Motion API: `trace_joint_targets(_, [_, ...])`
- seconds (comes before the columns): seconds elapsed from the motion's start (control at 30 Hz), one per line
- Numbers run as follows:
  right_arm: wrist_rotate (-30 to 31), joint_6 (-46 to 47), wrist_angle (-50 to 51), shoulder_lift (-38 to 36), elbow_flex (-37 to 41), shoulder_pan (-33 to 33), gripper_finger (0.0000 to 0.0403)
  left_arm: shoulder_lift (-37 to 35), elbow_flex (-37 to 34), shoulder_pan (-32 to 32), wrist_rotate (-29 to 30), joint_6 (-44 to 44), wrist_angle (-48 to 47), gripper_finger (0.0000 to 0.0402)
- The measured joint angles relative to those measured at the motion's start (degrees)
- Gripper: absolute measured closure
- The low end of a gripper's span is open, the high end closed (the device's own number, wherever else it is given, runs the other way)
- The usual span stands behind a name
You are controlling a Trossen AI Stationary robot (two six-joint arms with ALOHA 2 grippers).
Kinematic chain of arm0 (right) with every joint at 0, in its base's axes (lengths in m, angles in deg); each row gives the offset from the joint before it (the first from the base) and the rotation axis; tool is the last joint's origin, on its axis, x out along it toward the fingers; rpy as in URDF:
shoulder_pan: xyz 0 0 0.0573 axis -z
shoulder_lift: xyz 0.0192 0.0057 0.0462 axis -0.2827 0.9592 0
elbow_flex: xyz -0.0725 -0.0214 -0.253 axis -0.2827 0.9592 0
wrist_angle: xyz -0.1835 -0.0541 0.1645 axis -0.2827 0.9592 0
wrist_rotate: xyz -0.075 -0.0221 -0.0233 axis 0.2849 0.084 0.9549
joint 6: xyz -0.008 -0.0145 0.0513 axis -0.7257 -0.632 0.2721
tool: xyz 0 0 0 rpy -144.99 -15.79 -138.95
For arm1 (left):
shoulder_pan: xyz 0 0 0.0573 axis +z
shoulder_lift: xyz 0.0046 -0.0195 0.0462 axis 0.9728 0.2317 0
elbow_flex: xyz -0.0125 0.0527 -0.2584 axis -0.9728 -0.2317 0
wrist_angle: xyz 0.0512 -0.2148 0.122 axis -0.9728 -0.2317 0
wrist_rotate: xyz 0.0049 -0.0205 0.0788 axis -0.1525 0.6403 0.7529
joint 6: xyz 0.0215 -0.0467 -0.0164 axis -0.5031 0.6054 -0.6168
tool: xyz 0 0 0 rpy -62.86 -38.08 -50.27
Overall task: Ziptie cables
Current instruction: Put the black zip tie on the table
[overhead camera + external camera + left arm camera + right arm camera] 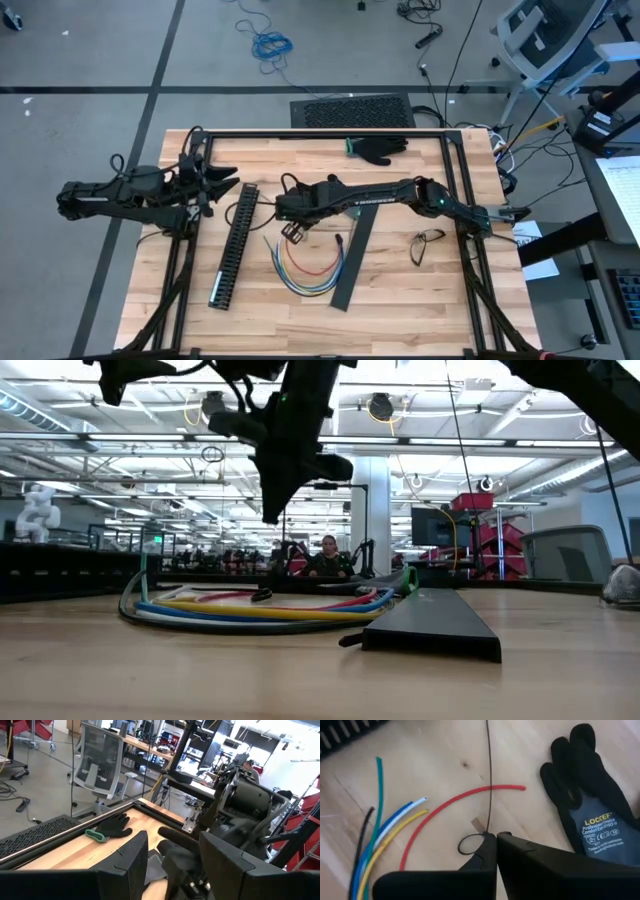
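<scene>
The left end effector (215,185) waits over the desk's (400,290) left part, its fingers (125,865) spread apart with nothing between them. Just to its right lies the long black slotted duct (232,245). Further right, the right end effector (496,839) hangs over the desk's middle, fingers pressed together on a thin dark ziptie (490,780), whose small loop (469,845) curls beside the fingertips. Below and beside this end effector the cables (305,272) lie loose on the desk in a curved bundle: red, yellow, blue and green, the red one (455,802) nearest the fingertips. A flat black strip (352,258) lies just right of the cables. A black glove (380,148) rests beyond, and spectacles (427,242) further right.
</scene>
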Motion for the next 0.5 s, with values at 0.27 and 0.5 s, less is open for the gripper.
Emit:
trace_joint_targets(0.27, [-0.8, 0.4, -8.6, 0.9, 3.0, -0.3, 0.0368, 0.0, 0.0, 0.0, 0.1, 0.0, 0.1, 0.0229])
trace_joint_targets(0.5, [-1.7, 4.9, -9.0, 0.9, 9.7, 0.4, 0.0280, 0.0, 0.0, 0.0, 0.2, 0.1, 0.1, 0.0229])
